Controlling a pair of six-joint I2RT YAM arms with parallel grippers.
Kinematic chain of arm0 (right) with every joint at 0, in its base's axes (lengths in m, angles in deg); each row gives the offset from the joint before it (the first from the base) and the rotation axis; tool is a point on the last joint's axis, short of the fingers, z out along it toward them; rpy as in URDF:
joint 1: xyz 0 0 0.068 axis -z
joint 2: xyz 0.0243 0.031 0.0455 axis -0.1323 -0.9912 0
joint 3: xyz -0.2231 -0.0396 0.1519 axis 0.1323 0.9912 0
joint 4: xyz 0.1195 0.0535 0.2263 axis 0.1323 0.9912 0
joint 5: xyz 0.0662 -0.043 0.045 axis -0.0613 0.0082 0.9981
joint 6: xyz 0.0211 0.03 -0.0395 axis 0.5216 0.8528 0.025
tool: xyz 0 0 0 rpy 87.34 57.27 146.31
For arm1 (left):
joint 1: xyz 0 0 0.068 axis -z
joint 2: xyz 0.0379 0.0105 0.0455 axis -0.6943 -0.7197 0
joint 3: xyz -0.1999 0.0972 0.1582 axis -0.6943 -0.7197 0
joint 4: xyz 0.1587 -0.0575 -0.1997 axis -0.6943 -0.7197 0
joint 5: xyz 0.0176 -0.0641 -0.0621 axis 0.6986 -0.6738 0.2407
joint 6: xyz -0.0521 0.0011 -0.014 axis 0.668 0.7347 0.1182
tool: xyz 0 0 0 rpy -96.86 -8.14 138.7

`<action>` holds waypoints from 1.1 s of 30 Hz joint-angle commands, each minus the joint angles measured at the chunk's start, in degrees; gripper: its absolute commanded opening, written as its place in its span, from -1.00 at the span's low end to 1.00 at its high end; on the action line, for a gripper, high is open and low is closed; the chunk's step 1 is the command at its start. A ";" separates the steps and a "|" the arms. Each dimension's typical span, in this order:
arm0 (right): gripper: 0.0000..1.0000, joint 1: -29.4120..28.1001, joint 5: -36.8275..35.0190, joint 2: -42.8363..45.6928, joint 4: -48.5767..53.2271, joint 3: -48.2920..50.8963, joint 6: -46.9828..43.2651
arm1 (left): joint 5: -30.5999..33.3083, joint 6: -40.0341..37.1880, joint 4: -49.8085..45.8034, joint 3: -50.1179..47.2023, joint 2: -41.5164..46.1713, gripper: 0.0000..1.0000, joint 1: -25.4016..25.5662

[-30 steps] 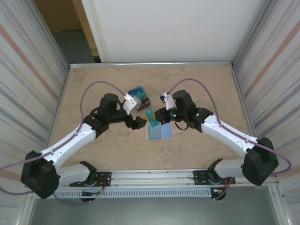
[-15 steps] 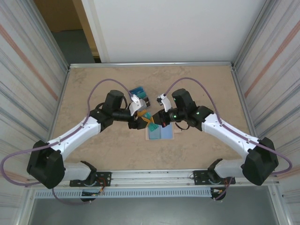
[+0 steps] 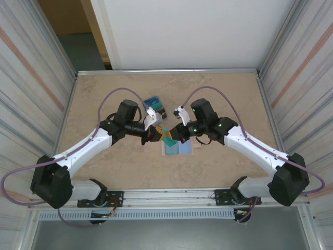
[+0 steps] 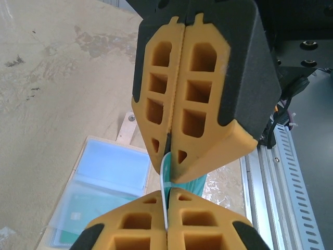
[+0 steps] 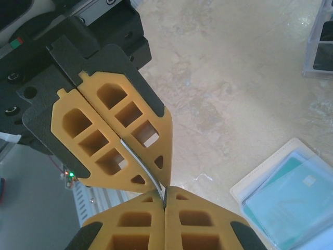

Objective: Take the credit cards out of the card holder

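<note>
A teal credit card (image 3: 166, 137) hangs edge-on above the table, pinched from both sides. My left gripper (image 3: 160, 135) is shut on one end and my right gripper (image 3: 173, 134) on the other. In the left wrist view my left gripper (image 4: 167, 197) clamps the card (image 4: 190, 182), with the right gripper's fingers (image 4: 208, 104) closed on it from above. From the right wrist, my right gripper (image 5: 165, 200) grips the card's thin edge (image 5: 140, 159). The beige card holder (image 3: 179, 148) lies open below, pale blue inside, with a teal card in its pocket (image 4: 78, 213).
A clear plastic tray of blue, teal and dark cards (image 3: 154, 107) lies on the table just behind the grippers, also at the right wrist view's top right (image 5: 320, 47). The metal rail (image 4: 291, 177) runs along the table's near edge.
The left arm swung right and its gripper closed on the teal card that the right gripper was holding up. The right gripper barely moved.
</note>
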 commanded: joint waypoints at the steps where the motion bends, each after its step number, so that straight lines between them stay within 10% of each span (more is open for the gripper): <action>1: -0.87 -0.63 -0.85 1.78 -2.35 -0.56 0.43 | -2.52 -0.90 0.53 1.96 -0.10 -1.00 0.58; 17: 0.49 1.64 -15.13 20.60 -16.44 15.04 9.13 | 9.87 16.71 20.58 -8.04 11.90 -1.00 0.65; 33: 0.62 2.11 -6.65 17.93 -28.72 16.55 13.17 | 12.95 34.29 36.51 -14.92 14.98 -1.00 0.73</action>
